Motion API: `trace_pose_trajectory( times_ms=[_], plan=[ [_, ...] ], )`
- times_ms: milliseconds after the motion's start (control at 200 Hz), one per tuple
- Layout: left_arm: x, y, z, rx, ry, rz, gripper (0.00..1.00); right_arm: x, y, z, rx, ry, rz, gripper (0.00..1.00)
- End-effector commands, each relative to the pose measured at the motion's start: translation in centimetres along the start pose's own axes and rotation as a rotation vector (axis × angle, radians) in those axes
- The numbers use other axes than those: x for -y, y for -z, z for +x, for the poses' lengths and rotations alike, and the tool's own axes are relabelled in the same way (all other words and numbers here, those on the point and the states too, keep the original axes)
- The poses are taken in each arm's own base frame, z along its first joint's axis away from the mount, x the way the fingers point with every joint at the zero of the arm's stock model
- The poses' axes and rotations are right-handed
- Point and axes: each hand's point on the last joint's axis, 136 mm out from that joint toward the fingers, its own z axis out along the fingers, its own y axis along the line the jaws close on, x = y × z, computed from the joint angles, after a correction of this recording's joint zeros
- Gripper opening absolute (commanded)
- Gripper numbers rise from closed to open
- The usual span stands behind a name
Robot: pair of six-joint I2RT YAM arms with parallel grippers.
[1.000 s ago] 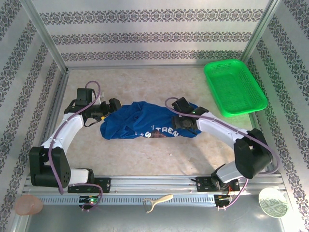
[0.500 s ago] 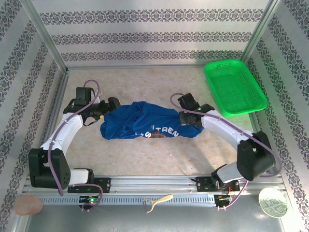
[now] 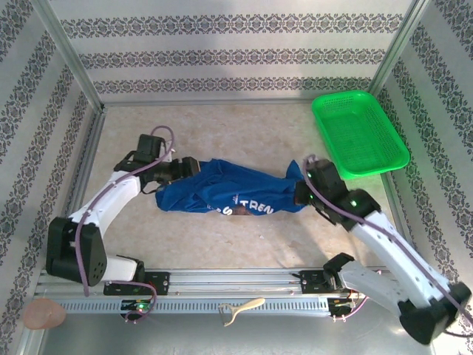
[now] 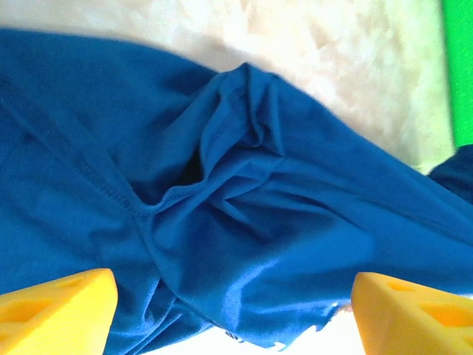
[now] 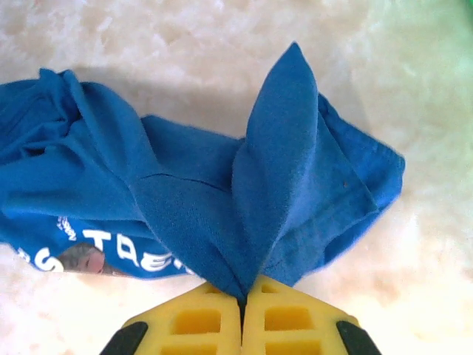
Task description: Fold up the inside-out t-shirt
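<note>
**Shirt bunched — spreading step in hand**

We are finding the crumpled royal-blue cotton t-shirt (image 3: 229, 191) lying on the pale marbled table (image 3: 244, 126). The right gripper (image 5: 242, 296) is pinching one end. The left gripper (image 4: 233, 303) is hanging spread over the other — next, we judge, it must close and pull taut.

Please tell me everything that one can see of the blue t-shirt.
The t-shirt is royal blue, soft cloth with stitched seams and pale lettering near one edge. It lies crumpled in a long bunch on the table. The right gripper pinches a raised fold between shut fingers; the left gripper stands open over the other end.
</note>
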Motion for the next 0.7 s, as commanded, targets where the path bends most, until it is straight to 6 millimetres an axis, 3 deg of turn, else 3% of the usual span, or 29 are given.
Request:
trace_pose_trajectory(
  times_ms=[0, 85, 210, 425, 595, 694],
  plan=[
    [0.9, -2.4, -0.5, 0.006, -0.079, -0.046, 0.8, 2.3, -0.3, 5.6, -0.127, -0.144, 0.038, 0.0],
    [1.7, -4.6, -0.3, -0.016, -0.125, -0.074, 0.79, 3.2, -1.3, 8.3, -0.162, -0.197, 0.049, 0.0],
    [2.3, -7.2, -1.1, -0.027, -0.211, -0.146, 0.78, 4.1, -2.5, 10.2, -0.184, -0.22, 0.066, 0.0],
    [1.0, -10.4, -2.8, -0.074, -0.299, -0.307, 0.84, 4.3, -3.2, 10.8, -0.2, -0.208, 0.074, 0.0],
    [3.0, -13.0, -1.8, -0.119, -0.337, -0.296, 0.86, 4.3, -3.4, 10.8, -0.194, -0.206, 0.074, 0.0],
    [2.8, -14.7, -0.8, -0.151, -0.344, -0.348, 0.86, 4.2, -3.4, 10.5, -0.183, -0.206, 0.07, 0.0]
  ],
)
